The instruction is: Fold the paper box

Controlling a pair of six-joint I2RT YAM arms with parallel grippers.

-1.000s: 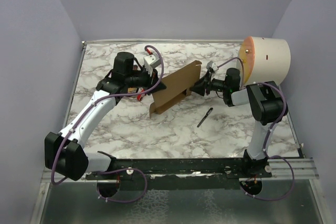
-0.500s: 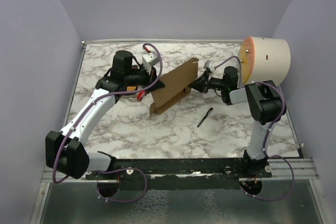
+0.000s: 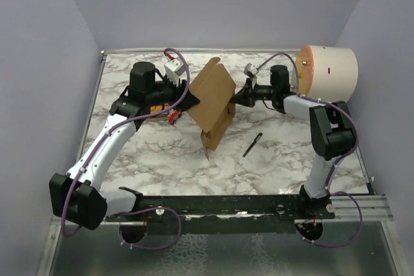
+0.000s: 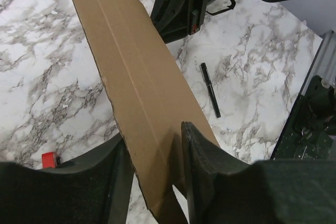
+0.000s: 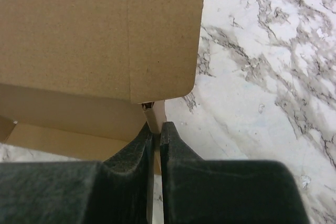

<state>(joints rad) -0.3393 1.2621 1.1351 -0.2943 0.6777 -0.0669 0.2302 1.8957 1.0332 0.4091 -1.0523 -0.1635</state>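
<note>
The paper box (image 3: 213, 98) is a brown corrugated sheet, partly folded and standing tilted over the middle of the table. My left gripper (image 3: 191, 100) is at its left edge. In the left wrist view a long panel of the paper box (image 4: 136, 72) passes between the spread fingers of the left gripper (image 4: 153, 135), which is open and not pinching it. My right gripper (image 3: 235, 99) is at the box's right side. In the right wrist view the right gripper (image 5: 156, 125) is shut on a thin wall edge of the paper box (image 5: 94, 35), below a rounded flap.
A black pen (image 3: 252, 145) lies on the marble table (image 3: 284, 159) right of the box, also seen in the left wrist view as the pen (image 4: 210, 89). A large cream cylinder (image 3: 328, 72) stands at the back right. A small red object (image 3: 173, 117) lies below the left gripper.
The box has swung from its earlier tilt to standing more upright. My right gripper closed on its edge and moved back. My left gripper opened and shifted slightly left.
</note>
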